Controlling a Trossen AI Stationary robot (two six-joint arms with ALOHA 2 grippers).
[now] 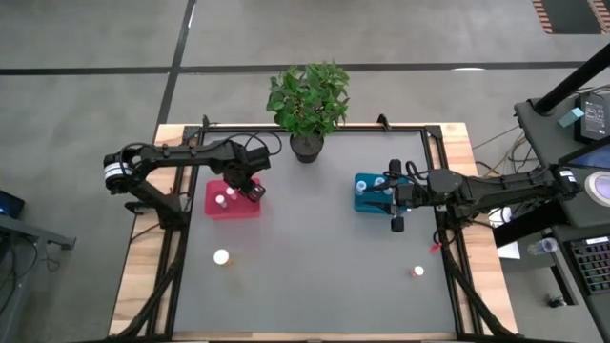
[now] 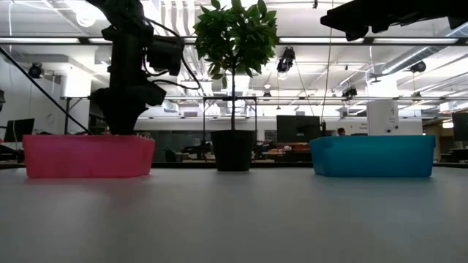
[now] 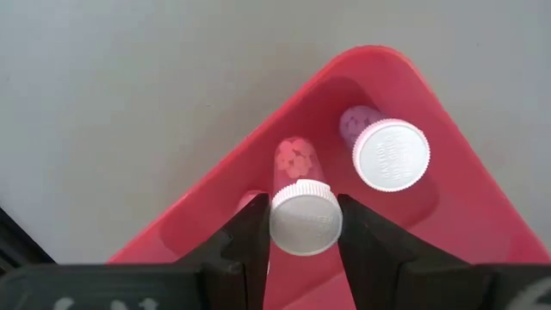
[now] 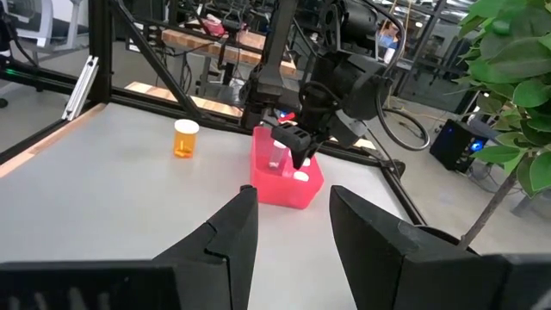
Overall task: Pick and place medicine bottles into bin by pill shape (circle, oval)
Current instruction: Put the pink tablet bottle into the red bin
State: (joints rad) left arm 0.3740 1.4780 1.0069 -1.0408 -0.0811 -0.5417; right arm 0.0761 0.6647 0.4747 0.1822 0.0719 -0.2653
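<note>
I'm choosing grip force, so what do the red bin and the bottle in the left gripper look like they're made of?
The red bin looks like smooth, slightly translucent moulded plastic with rounded corners. The held bottle, between the left gripper fingers, seems clear plastic, since pills show through its body, with a matte white cap bearing embossed lettering.

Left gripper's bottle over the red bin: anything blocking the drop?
Nothing visible blocks it. The left gripper holds a bottle directly over the red bin. Another bottle already lies in the bin beside it, off to one side, so bare bin floor shows below.
</note>
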